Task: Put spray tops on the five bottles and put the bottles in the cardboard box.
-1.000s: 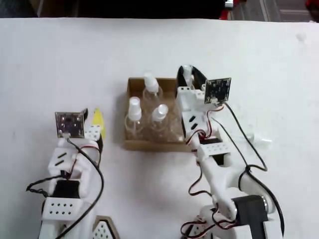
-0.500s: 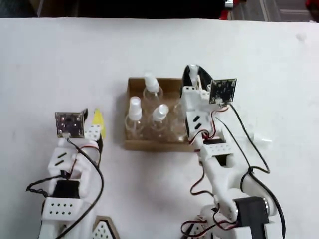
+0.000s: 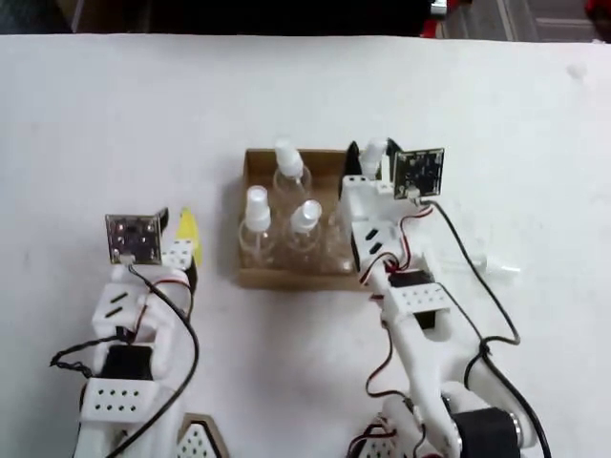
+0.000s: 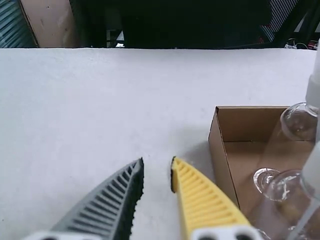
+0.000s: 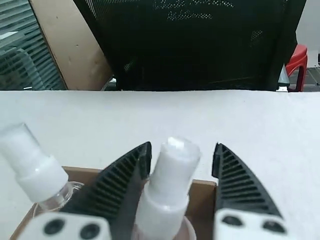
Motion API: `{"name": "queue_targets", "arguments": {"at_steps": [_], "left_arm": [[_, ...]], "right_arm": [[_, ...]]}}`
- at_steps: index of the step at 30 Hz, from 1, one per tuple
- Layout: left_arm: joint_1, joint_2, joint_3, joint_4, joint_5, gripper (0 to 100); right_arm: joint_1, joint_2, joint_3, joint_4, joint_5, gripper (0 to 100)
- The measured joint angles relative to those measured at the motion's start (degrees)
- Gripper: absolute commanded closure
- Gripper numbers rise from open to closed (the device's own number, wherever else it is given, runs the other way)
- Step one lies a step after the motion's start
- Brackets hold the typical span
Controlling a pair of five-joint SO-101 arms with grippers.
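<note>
Three clear plastic bottles with white spray tops [image 3: 288, 167] stand in brown cardboard box [image 3: 286, 279] | fourth capped bottle [image 5: 167, 180] upright at box's right end, straddled by right gripper [image 5: 182, 146], jaws spread, not squeezing, judged placement into the free slot | left gripper [image 4: 157, 161] idle beside box, fingers slightly apart, empty

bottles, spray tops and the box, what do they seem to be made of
The bottles look like clear, glossy plastic or glass, which one I cannot tell: the box floor shows through them. The spray tops look like opaque white plastic, fairly matte. The cardboard box is plain brown cardboard, matte, with bare cut edges.
</note>
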Motion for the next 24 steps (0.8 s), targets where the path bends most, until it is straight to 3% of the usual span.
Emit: {"name": "queue_targets", "arguments": {"at_steps": [12,19,24], "left_arm": [[0.0,0.0,0.0,0.0,0.0,91],[0.0,0.0,0.0,0.0,0.0,91],[0.0,0.0,0.0,0.0,0.0,91]], "right_arm": [[0.1,-10.9,-0.2,7.1,0.0,82.6],[4.3,-16.4,-9.6,24.9,0.0,82.9],[14.7,-19.5,-20.7,43.2,0.0,82.9]]}}
